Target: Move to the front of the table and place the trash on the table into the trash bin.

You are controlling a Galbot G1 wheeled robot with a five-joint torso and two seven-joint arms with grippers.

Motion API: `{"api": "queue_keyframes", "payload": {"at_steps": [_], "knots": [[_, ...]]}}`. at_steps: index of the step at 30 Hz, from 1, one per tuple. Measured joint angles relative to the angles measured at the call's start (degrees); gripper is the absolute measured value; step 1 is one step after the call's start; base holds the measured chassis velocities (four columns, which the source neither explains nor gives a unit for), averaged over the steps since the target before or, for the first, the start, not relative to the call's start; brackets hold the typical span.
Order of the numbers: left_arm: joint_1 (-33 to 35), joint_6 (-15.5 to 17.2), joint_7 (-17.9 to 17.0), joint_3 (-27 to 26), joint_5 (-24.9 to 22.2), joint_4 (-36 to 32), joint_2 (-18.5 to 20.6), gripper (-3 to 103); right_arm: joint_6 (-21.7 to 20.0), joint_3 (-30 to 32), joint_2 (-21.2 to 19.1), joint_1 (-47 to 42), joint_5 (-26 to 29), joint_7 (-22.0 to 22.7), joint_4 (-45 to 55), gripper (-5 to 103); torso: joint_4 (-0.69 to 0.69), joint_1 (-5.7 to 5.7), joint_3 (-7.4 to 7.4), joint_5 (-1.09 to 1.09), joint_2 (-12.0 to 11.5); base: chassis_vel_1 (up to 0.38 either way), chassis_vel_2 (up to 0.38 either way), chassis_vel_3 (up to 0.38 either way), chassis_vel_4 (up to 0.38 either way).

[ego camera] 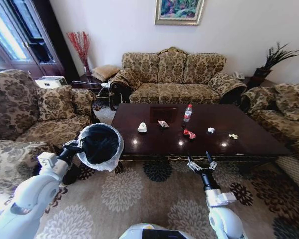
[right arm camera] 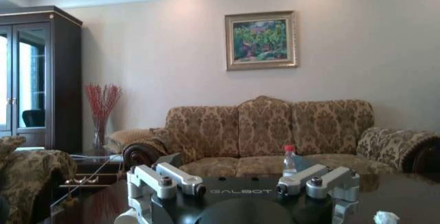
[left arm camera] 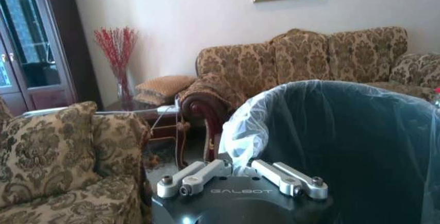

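Trash is lying on the worktop at twelve o'clock from the open right end effector, while the left end effector is gripping the trash bin at nine o'clock.

— Where's the bench?
— Ahead, with a sofa behind it and an armchair to its left.
— What's on it?
— A bottle stands toward the back. A lump lies left, a packet beside it, a wrapper in front of the bottle, then paper and a scrap to the right.
— The bin?
— At the bench's near left corner, held up on the left pincer. The right pincer is at the front edge.
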Motion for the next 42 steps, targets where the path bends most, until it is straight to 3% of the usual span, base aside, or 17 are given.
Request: {"api": "queue_keyframes", "payload": {"at_steps": [17,26,35,42], "knots": [[0.41,-0.20,-0.12,-0.41,-0.17,-1.35,-0.18,3,1.00,-0.32,0.61,-0.83,-0.03,-1.29,-0.28,100,-0.02,0.03,0.01,0.00,-0.01,-0.181,0.129,0.194,-0.118],[-0.97,-0.81,-0.62,-1.36,0.47,-1.72,1.26,3,1.28,-3.54,0.57,1.77,-0.94,-1.59,-1.86,100,-0.02,0.06,0.03,-0.03,-0.03,-0.109,0.121,0.098,-0.106],[-5.70,-0.78,-1.44,-0.99,-0.77,2.07,6.01,3,-3.80,-10.13,-0.83,13.00,-1.41,0.80,-8.14,100,0.01,-0.04,-0.01,-0.01,0.00,0.000,0.000,0.000,0.000],[-8.64,-0.43,-1.79,-0.26,0.86,4.58,8.67,3,-7.60,-18.08,-3.26,22.15,-1.81,2.15,-16.60,100,0.01,0.05,0.02,-0.01,-0.02,0.000,0.000,0.000,0.000]]}}
